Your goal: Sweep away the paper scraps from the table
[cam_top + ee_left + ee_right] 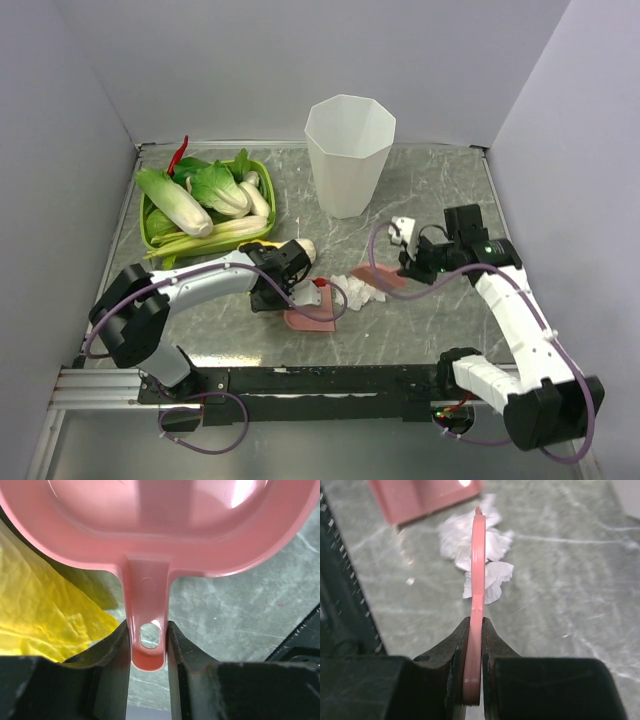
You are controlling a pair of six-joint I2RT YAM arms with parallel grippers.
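Paper scraps [358,290] lie between left gripper [148,630], jaws pinching a pink dustpan [310,320] handle at 8 o'clock, and right gripper [474,627], clamping a pink scraper [478,555] at 2 o'clock.

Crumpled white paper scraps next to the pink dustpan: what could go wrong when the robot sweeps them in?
1. The crumpled white paper scraps lie on both sides of the thin pink plastic sweeper blade pinched in the right gripper, so some may slip past it.
2. The left gripper holds the pink plastic dustpan only by its narrow handle; a push could probably twist it.
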